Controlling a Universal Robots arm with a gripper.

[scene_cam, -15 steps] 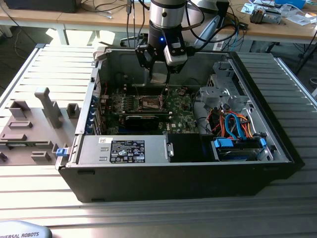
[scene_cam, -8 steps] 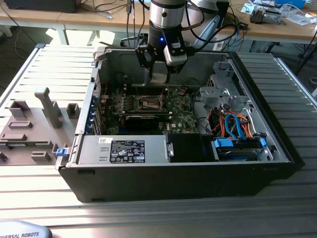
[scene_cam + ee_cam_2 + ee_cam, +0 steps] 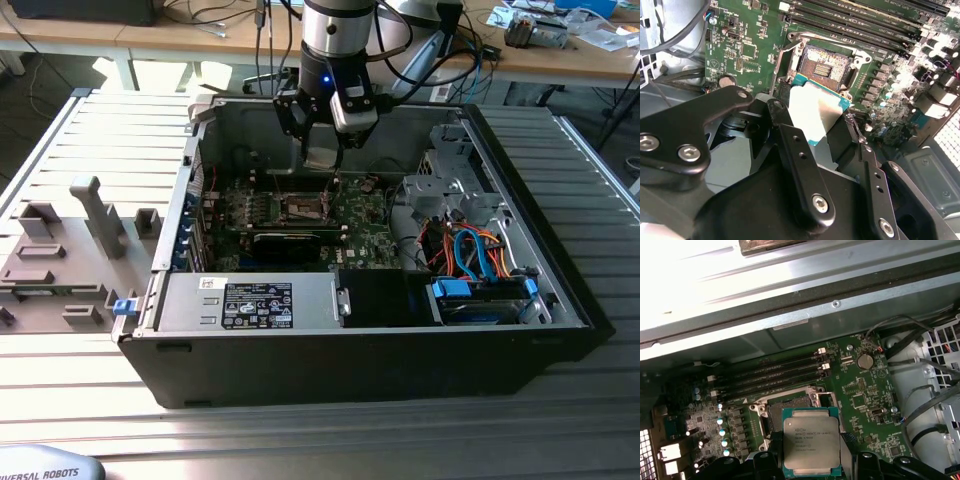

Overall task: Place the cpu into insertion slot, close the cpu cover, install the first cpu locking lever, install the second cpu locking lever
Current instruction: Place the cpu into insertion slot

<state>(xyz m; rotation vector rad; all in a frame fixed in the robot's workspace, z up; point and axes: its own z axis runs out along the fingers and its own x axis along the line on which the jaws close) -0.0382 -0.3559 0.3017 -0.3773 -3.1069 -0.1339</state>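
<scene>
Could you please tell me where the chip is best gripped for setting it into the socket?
By two opposite edges, coming from above, as the gripper holds the chip now. It is thin and flat, metal top up, and an edge grip leaves the underside free to meet the socket.

Beneath the gripper (image 3: pixel 322 152) lay a green motherboard (image 3: pixel 365 225) inside an open black computer case (image 3: pixel 350 375). Four dark memory slots (image 3: pixel 775 374) ran near the gripper, with a coin battery (image 3: pixel 866 360) close by. Farther from it sat a silver power supply (image 3: pixel 250 300) (labelled on top) and blue and orange cables (image 3: pixel 478 250). Well apart stood grey fixtures (image 3: pixel 100 215) on the slatted table (image 3: pixel 110 130).
</scene>
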